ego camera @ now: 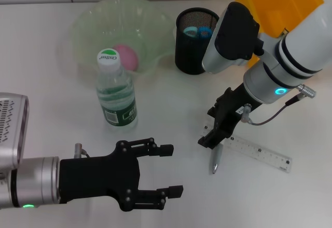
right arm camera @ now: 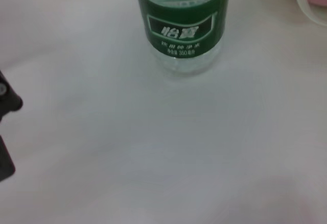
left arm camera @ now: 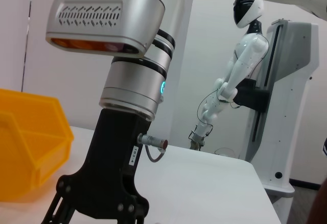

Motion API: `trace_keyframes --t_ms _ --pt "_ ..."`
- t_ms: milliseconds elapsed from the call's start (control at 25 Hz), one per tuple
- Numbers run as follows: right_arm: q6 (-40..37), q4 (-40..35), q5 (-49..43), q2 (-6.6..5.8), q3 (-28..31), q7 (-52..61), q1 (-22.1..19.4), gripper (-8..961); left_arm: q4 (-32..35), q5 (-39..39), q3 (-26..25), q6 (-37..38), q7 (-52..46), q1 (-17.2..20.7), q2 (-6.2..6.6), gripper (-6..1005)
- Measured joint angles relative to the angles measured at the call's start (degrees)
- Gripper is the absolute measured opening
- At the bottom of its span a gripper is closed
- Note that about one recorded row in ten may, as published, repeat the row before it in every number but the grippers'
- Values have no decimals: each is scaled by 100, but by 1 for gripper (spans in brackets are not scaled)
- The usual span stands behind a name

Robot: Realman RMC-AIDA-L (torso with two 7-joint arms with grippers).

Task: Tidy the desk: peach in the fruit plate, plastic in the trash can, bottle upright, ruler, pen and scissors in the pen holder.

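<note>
Bottle one, pen one, ruler one.

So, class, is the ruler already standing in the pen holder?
No, the ruler lies flat on the table beside the pen, apart from the pen holder.

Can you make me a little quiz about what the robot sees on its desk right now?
1. True or false: the clear plastic water bottle with the green label is standing upright.
2. Where is the pink peach? A) in the black mesh pen holder B) in the pale green translucent fruit plate C) on the bare table
3. Fill in: the right hand is down at the silver ____, beside the clear plastic ruler.

Key: 1 true. 2 B. 3 pen.
The open left hand hovers near the table's front edge.
</note>
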Motion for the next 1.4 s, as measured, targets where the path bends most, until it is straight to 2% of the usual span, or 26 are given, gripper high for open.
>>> trace_keyframes --t_ms 360,560,840,1160,1360,1400 --pt "44 76 40 4 -98 112 63 818 -7 0 0 -8 0 5 -4 783" --pt "65 144 41 4 -100 115 80 668 -7 0 0 -18 0 16 -5 783" --pt "81 199 41 4 -101 121 102 573 -7 0 0 -18 0 9 -4 783" --pt "94 304 -15 -2 -100 182 139 557 -6 0 0 -44 0 -1 -4 783" --pt "65 208 -2 -12 -51 197 126 381 -6 0 0 -44 0 1 -4 783" --pt "65 208 -2 -12 -51 197 126 381 -6 0 0 -44 0 1 -4 783"
